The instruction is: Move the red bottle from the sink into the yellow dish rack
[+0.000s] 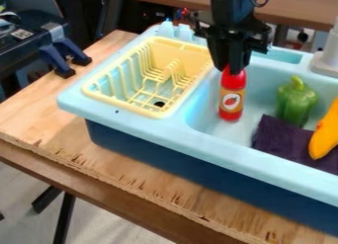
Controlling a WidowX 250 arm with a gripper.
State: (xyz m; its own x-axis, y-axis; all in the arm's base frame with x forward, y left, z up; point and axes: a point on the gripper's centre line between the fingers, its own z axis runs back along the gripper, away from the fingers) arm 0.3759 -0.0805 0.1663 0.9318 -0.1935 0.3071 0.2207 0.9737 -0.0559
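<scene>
The black gripper (pixel 232 66) hangs down from the top edge over the sink basin, its fingers closed around the top of a red bottle (pixel 232 96). The bottle is upright, with an orange label, at the left part of the basin near the divider. Whether its base touches the basin floor I cannot tell. To its right stands a green bell pepper (pixel 295 102). A dark purple cloth (pixel 281 138) lies in front of the pepper, and a yellow-orange vegetable toy (pixel 325 135) rests over the cloth at the right edge.
A yellow dish rack (pixel 98 93) sits in the left side of the light blue sink (pixel 218 146). The grey faucet base (pixel 325 64) stands at the back right. Blue clamps (pixel 64 55) are at the left, on the back edge of the wooden table (pixel 39 120).
</scene>
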